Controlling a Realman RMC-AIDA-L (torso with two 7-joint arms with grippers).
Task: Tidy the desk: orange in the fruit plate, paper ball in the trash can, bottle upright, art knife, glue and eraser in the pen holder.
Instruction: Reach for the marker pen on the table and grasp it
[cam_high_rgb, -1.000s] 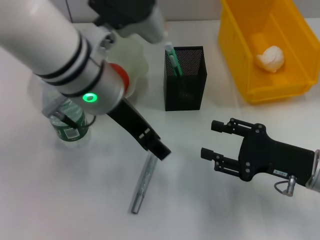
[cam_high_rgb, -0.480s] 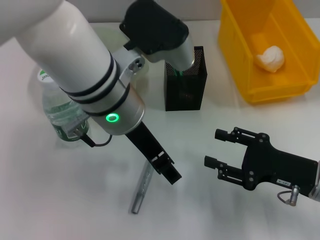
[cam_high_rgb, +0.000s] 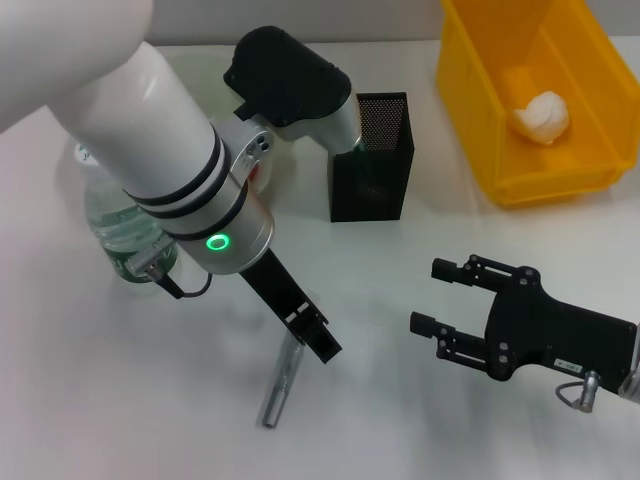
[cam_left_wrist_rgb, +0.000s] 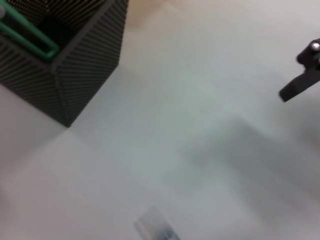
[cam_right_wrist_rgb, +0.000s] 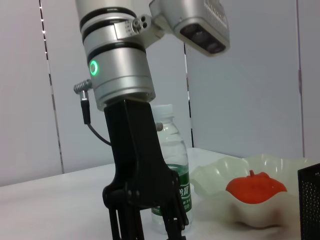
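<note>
- Since the earlier frame, the left gripper (cam_high_rgb: 315, 338) has been shifted slightly left and is now seen over the upper end of the glue (cam_high_rgb: 281, 383), low in the frame centre.
- Its fingers are parted.
- The glue is laid flat on the desk (cam_high_rgb: 400, 420).
- The right gripper (cam_high_rgb: 445, 297) is held open and empty at the lower right.
- The art knife (cam_left_wrist_rgb: 27, 36) is seen inside the pen holder (cam_high_rgb: 370, 158).
- The paper ball (cam_high_rgb: 541, 116) is in the trash can (cam_high_rgb: 480, 110), upper right.
- The bottle (cam_high_rgb: 125, 225) is stood upright at the left.

White left arm (cam_high_rgb: 150, 150), black bands, green ring light, seemingly silver wrist; matte black right gripper (cam_high_rgb: 440, 298), steel pin.
</note>
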